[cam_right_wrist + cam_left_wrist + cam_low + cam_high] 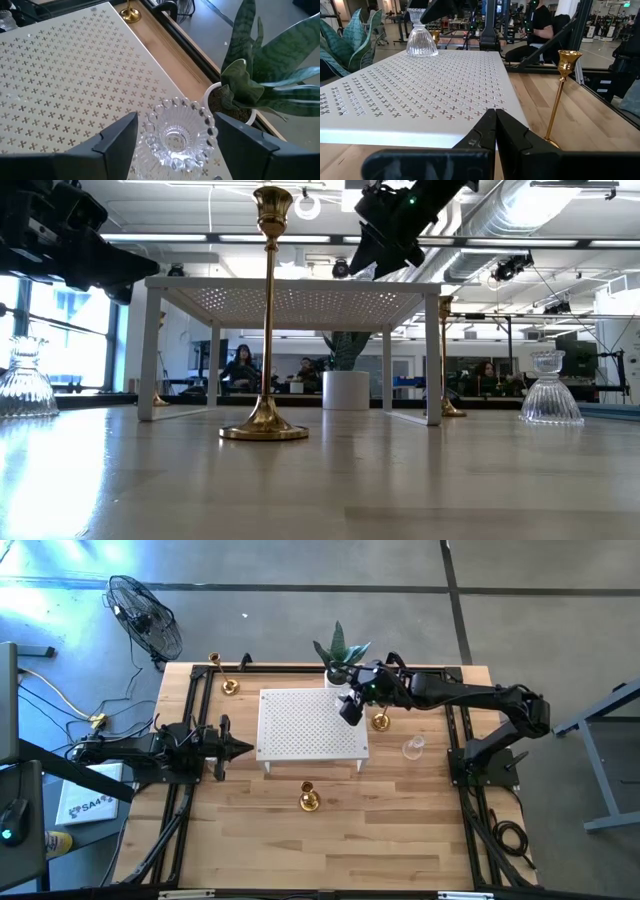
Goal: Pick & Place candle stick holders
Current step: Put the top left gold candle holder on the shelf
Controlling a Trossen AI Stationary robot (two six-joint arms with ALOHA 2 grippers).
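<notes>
The right end effector (pixel 172 137) hovers wide around a glass holder (pixel 177 137) standing on the white rack (pixel 310 725), apparently releasing it, while the left end effector (pixel 243 748) waits pinched closed over the tabletop (pixel 400 830).

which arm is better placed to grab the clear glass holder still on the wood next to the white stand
Probably the right. That glass holder stands on the right side, beside the right arm's base, and the right gripper hangs open just over the white stand. The left gripper waits shut across the stand.

Arms: two, dark matte black, jointed segments
Left pincer (pixel 495 131): black, flat angular fingers
Right pincer (pixel 172 137): black, wedge-shaped fingers
Cables: black, near bases
</notes>
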